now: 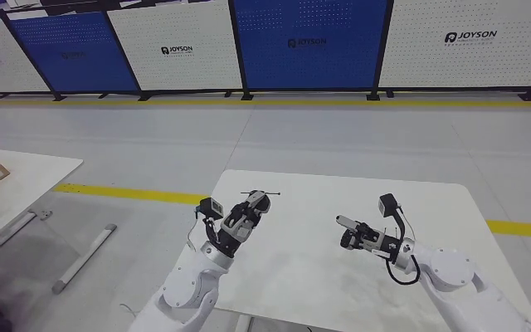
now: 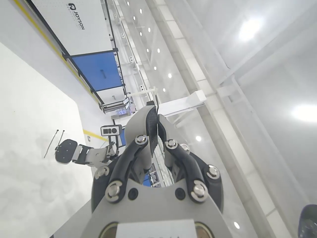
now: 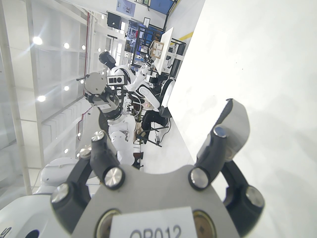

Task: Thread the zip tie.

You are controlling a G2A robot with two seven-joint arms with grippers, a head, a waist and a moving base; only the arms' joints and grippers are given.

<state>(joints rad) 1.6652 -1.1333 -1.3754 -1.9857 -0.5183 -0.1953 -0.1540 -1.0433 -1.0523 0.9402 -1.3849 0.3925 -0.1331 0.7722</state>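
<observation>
My left gripper [image 1: 257,202] [image 2: 156,112] hangs over the left part of the white table [image 1: 332,286], shut. A thin black strip, the zip tie [image 2: 156,101], sticks out past its fingertips. In the top view a thin black tie [image 1: 260,193] shows just beyond those fingertips; it is held. Two thin black lines [image 2: 53,140] show over the table in the left wrist view, zip ties or one tie with its shadow. My right gripper [image 1: 347,232] [image 3: 163,120] is open over the table's right half with nothing between its fingers [image 3: 231,115].
The table's far edge [image 1: 332,174] runs just behind both grippers. A second white table [image 1: 33,178] stands off to the left across a floor gap. Blue and white partition panels [image 1: 307,41] line the back.
</observation>
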